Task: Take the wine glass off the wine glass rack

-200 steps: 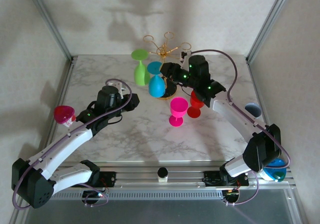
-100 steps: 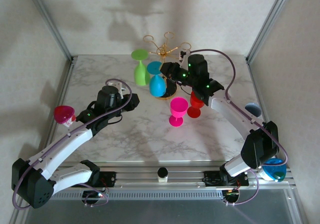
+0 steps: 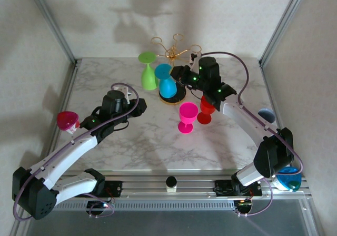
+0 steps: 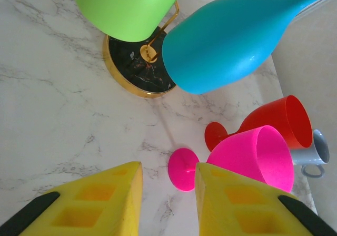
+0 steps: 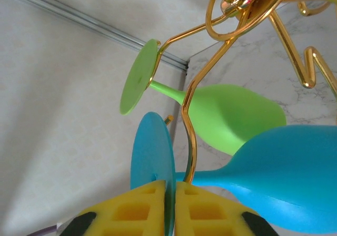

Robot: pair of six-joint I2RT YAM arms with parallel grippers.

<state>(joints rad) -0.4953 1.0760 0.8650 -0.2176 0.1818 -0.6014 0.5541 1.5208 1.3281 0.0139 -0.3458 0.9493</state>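
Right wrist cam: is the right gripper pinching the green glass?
No. The right gripper is closed on the round foot of the blue glass, while the green glass hangs free beside it.

Left arm & right arm each had white link shells, black joints w/ small green LEDs, a looping purple cable, & yellow finger pads w/ square recesses.
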